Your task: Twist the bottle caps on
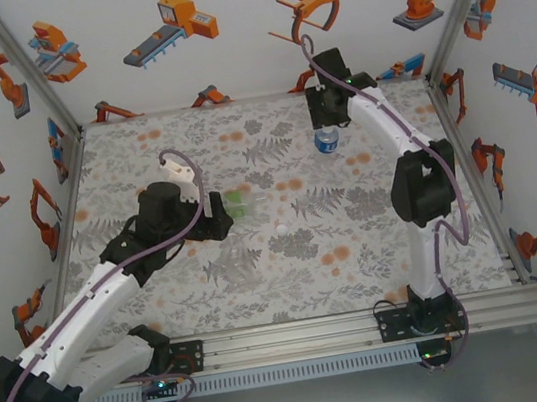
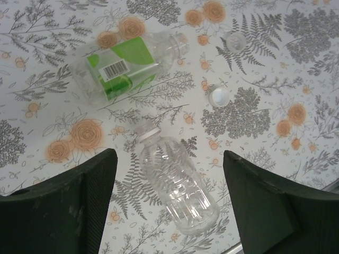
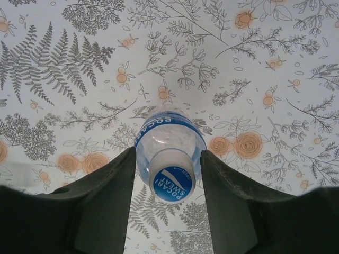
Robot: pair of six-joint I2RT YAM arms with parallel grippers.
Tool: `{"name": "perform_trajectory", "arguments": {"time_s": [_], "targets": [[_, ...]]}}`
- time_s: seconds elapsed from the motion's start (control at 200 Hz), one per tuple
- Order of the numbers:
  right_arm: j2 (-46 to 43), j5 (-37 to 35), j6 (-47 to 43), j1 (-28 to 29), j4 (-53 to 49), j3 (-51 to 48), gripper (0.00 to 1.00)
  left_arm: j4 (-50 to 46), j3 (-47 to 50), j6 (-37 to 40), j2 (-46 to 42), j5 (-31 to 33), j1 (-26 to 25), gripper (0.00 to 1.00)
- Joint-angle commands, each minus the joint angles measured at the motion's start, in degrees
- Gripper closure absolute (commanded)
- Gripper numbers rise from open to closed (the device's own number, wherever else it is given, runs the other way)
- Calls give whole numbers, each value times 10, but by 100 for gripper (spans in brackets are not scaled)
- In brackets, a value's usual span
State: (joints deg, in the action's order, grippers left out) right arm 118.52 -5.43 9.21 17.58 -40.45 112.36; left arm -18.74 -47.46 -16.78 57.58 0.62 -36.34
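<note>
The blue-labelled bottle [image 3: 170,138] stands upright at the back right [image 1: 327,140], with a blue-printed cap [image 3: 174,182] on its neck. My right gripper [image 3: 168,153] hangs over it, open, a finger on each side of the cap with small gaps. The green-labelled bottle [image 2: 124,66] lies on its side with a bare neck. The unlabelled bottle [image 2: 177,182] lies below my open left gripper [image 2: 168,159], no cap on its neck. Two loose caps lie on the mat, one [image 2: 219,97] white and one [image 2: 233,41] paler.
The floral mat [image 1: 289,269] covers the table inside white walls with robot pictures. A metal rail [image 1: 367,320] runs along the near edge by the arm bases. One loose cap [image 1: 281,228] sits mid-table, right of my left gripper [image 1: 220,213].
</note>
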Motion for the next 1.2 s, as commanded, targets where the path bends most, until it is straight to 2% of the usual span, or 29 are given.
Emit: {"name": "perform_trajectory", "arguments": {"time_s": [0.0,0.225,0.431,0.666,0.901,1.071,1.197], "targets": [[-47,-2,5,-3,-17,24,50,-26,-13,-39,10,39,1,25],[-103,7,14,-3,-30,-9,50,-127,-59,-158,77,80,-13,26],[-160,15,29,-3,-25,-73,50,-172,-62,-231,131,155,-100,22],[-222,33,50,-3,1,-152,50,-178,-36,-323,168,149,-142,21],[-256,52,58,-3,11,-194,50,-151,-19,-368,228,113,-159,21],[-276,56,58,-3,18,-218,50,-158,-20,-384,276,110,-169,21],[-284,57,58,-3,21,-229,50,-153,-20,-386,308,100,-174,25]]}}
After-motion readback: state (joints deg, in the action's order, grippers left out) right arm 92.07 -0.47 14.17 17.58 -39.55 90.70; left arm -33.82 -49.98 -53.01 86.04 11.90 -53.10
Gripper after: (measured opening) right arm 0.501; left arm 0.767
